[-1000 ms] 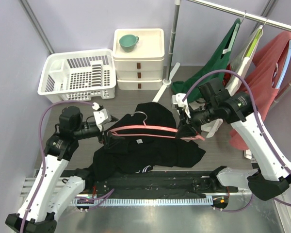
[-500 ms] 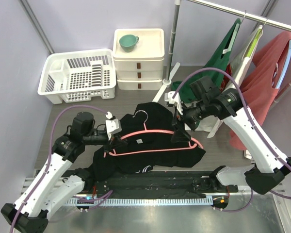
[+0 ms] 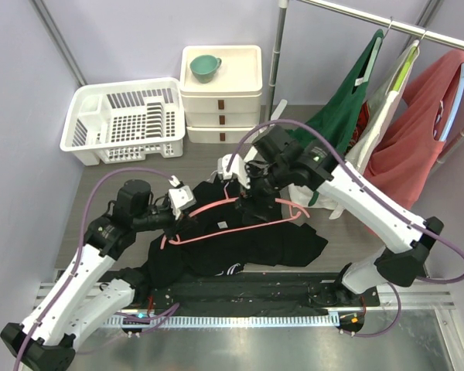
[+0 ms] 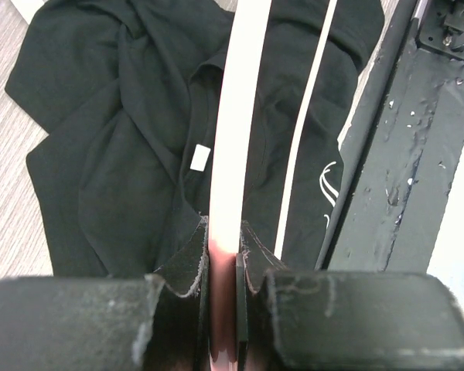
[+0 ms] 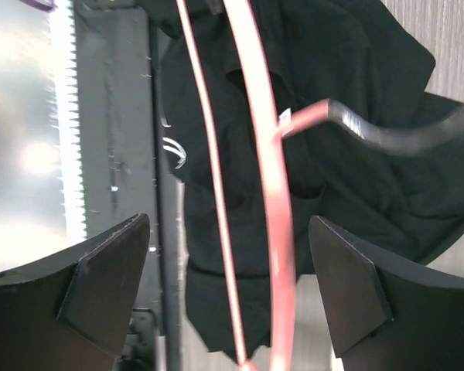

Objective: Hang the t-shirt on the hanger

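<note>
The black t-shirt [image 3: 255, 243] lies crumpled on the table in front of the arms, its small white print facing the near edge. The pink hanger [image 3: 232, 230] is held up above it, hook toward the back. My left gripper [image 3: 184, 219] is shut on the hanger's left end; in the left wrist view the pink strip [image 4: 236, 116] runs straight out from between the pads of the gripper [image 4: 223, 255], over the t-shirt [image 4: 131, 147]. My right gripper [image 3: 252, 202] hovers open over the hanger's middle. In its own view the gripper [image 5: 228, 286] straddles the hanger [image 5: 267, 178] without touching it, above the t-shirt [image 5: 356, 62].
A white dish rack [image 3: 124, 120] and a white drawer unit [image 3: 220, 97] with a green cup [image 3: 205, 67] stand at the back. A clothes rail at the right carries a dark green garment [image 3: 344, 108] and a salmon-red garment [image 3: 417, 131]. A black base rail [image 3: 247, 290] runs along the near edge.
My left gripper has shut on the hanger's left end. My right gripper has opened, let go of the right end, and swung left over the hanger's middle. The hanger's right end is still up in the air above the shirt.
</note>
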Controlling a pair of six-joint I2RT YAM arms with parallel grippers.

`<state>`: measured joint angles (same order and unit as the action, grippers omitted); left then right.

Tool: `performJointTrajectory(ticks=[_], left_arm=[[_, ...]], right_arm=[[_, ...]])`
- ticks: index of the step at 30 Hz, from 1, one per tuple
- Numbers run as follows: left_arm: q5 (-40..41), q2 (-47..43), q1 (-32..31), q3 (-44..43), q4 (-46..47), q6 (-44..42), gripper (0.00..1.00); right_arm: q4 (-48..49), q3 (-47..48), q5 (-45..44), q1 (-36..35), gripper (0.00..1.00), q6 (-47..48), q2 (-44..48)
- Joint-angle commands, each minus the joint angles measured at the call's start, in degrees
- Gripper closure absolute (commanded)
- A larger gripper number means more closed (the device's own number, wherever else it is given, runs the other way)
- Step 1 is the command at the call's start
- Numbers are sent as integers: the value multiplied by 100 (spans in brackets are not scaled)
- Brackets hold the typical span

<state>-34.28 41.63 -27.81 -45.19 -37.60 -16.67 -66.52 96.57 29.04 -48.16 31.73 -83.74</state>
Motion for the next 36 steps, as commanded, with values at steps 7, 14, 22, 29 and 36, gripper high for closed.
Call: performJointTrajectory(ticks=[7, 14, 22, 29, 36], left_arm=[[124, 135, -207, -192, 8, -161, 99], [-105, 22, -163, 27, -923, -1153, 40], [-368, 387, -154, 423, -459, -1761, 40], [-474, 1111, -154, 405, -2, -1920, 41], [-430, 1225, -154, 766, 166, -2147, 42]], right_arm=[[552, 424, -776, -405, 93, 334, -529], [754, -1189, -1742, -203, 99, 466, 1015], [553, -2476, -2701, -194, 99, 730, 2731], [710, -2670, -2579, -28, 99, 1063, 2259], [1133, -2425, -1656, 992, 99, 1520, 1477]])
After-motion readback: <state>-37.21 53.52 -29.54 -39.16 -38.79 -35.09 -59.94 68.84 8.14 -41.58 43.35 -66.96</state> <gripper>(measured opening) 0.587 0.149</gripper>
